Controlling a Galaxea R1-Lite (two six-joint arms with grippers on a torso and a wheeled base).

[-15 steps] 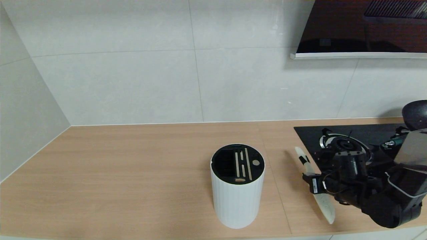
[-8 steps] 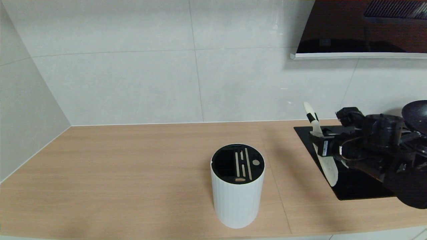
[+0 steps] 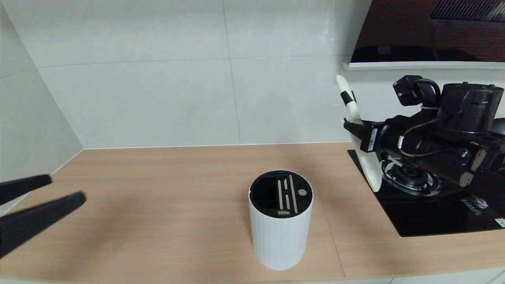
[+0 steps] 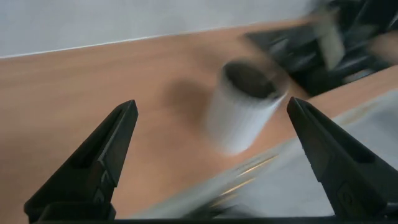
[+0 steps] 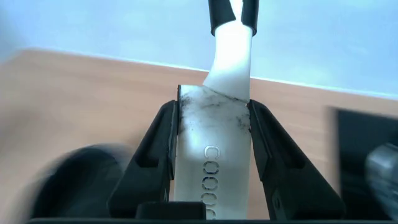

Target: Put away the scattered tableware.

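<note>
A white knife [image 3: 366, 165], with a pale blade and a white handle ringed by a black band, hangs in the air clamped in the right claw [image 3: 355, 127], handle up and tip down, slightly tilted. Apart to its left a white ribbed holder [image 3: 280, 232] stands upright on the bench [image 3: 158, 189], its black top cut with slots.

Left gripper [image 3: 66, 188], nine o'clock from the holder [image 3: 281, 221], runs off-frame; right wrist view crops the utensil [image 5: 214, 155], perhaps a knife.
</note>
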